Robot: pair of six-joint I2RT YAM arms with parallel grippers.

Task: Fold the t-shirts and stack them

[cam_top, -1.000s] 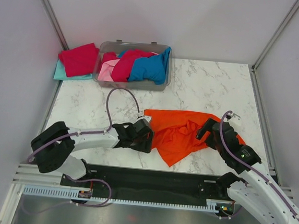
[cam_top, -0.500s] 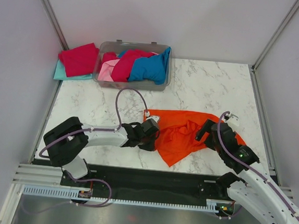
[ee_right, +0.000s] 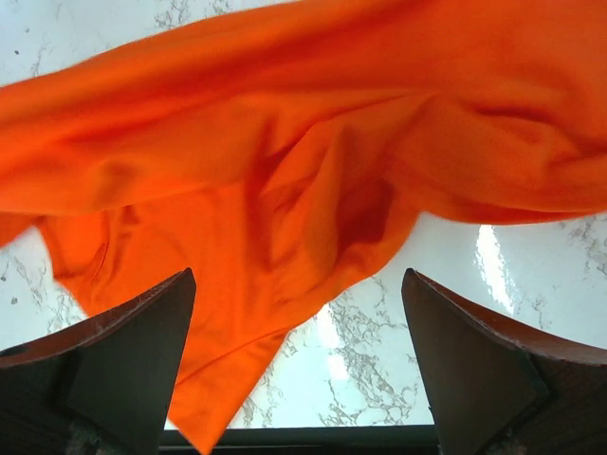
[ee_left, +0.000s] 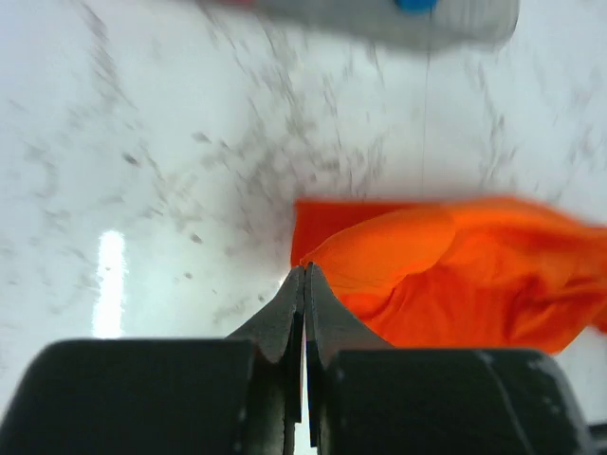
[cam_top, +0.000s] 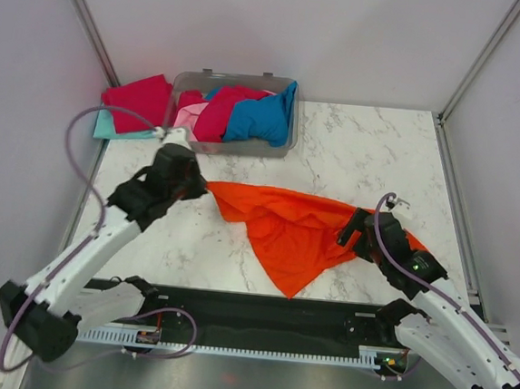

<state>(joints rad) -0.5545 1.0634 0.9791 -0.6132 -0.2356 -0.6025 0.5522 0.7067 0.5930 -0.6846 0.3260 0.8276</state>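
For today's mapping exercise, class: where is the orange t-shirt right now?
In the top view the orange t-shirt spreads across mid-table, nearer than the grey bin, its left corner pinched in the left fingers, its right part below the open right fingers.

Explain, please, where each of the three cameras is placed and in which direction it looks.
Top external: above and behind the bases, looking down on the table; the left arm, right arm, orange t-shirt and bin show.
Left wrist: on the left arm, looking along the left gripper, shut on the shirt's edge.
Right wrist: on the right arm, looking down past the open right gripper at the shirt.
Shared: all three show the orange t-shirt.
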